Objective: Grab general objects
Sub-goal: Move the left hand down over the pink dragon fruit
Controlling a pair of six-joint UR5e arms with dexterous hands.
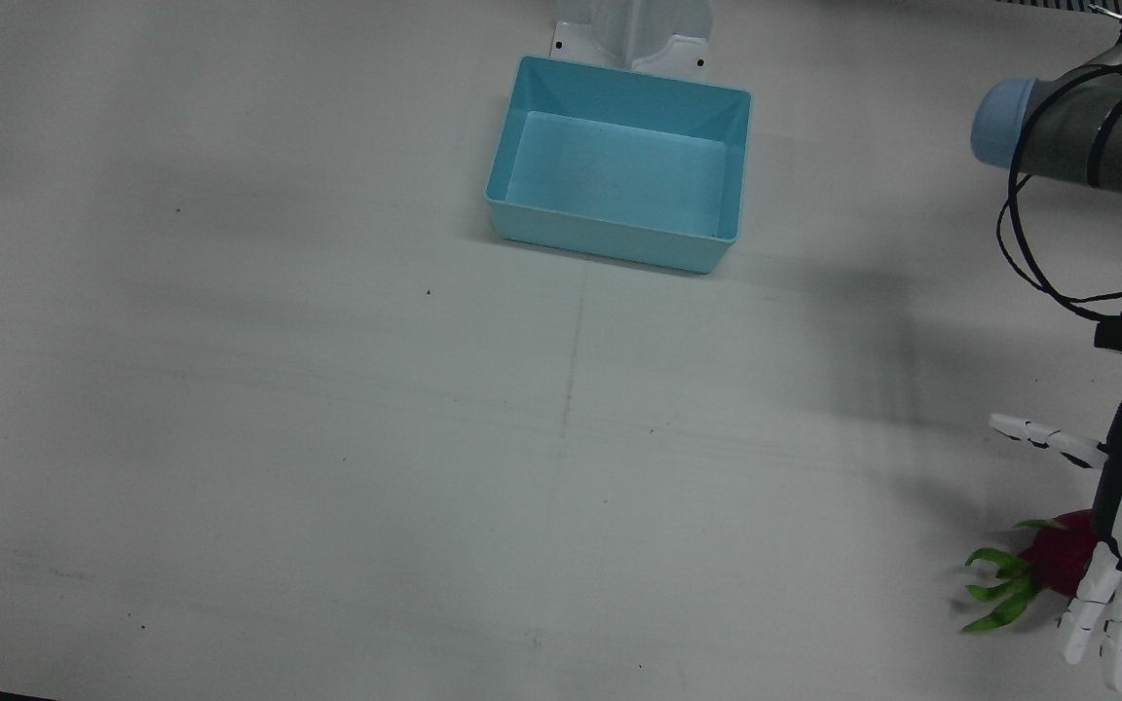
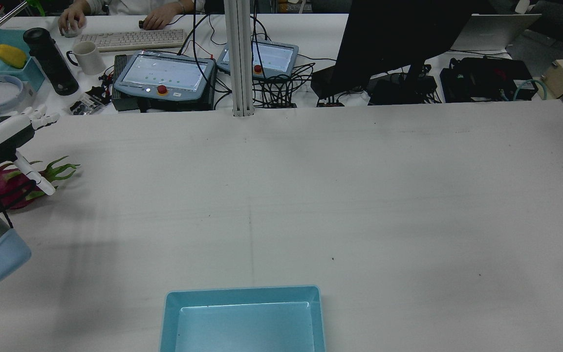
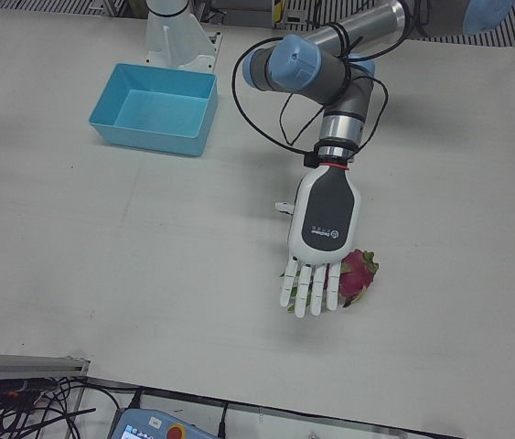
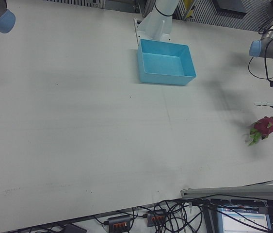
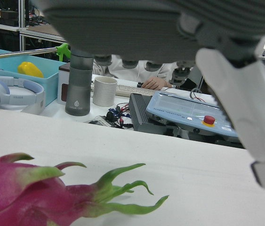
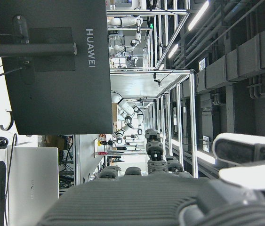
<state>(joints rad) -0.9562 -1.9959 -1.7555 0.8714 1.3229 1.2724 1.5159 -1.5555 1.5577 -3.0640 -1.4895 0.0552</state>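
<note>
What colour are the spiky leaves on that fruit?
Green, on the pink dragon fruit. The left hand view shows them best.

From behind the arms, you saw the left hand point(image 2: 10, 137) at the table's point(image 2: 359, 195) left edge, fingers spread and straight, palm down over the dragon fruit point(image 2: 5, 183). The fruit lay on the table, green tips toward the table's middle. The blue bin point(image 2: 242, 318) sat near the bottom edge, well apart.

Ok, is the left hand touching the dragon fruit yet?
Apart. The left hand view shows clear space between the dragon fruit below and the open left hand overhead; the fingers hang beside it without contact.
</note>
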